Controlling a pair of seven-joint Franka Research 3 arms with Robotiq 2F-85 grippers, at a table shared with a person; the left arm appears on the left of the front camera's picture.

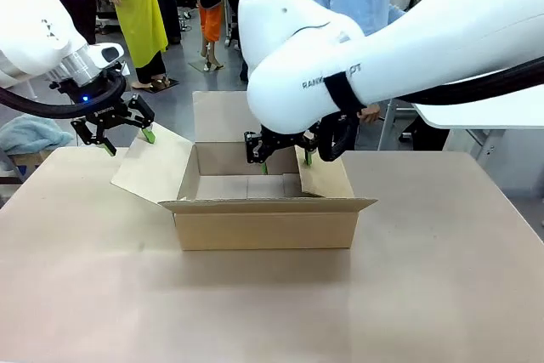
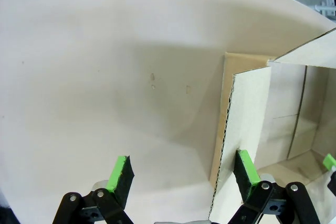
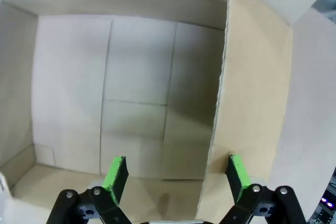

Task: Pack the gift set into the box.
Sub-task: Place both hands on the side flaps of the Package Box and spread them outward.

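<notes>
Over the table (image 1: 442,286), left gripper (image 1: 129,140) and right gripper (image 1: 286,161) gaped astride the box (image 1: 263,229) flaps (image 1: 155,167); we judged these light, bendy, pinchable mid-edge.

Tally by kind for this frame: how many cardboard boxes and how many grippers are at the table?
Cardboard box: 1
Grippers: 2 (left gripper, right gripper, both with fingers open)
Total: 3

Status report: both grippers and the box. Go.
Left gripper open, straddling left flap. Right gripper open, straddling right flap. Box open, visible floor bare.
</notes>
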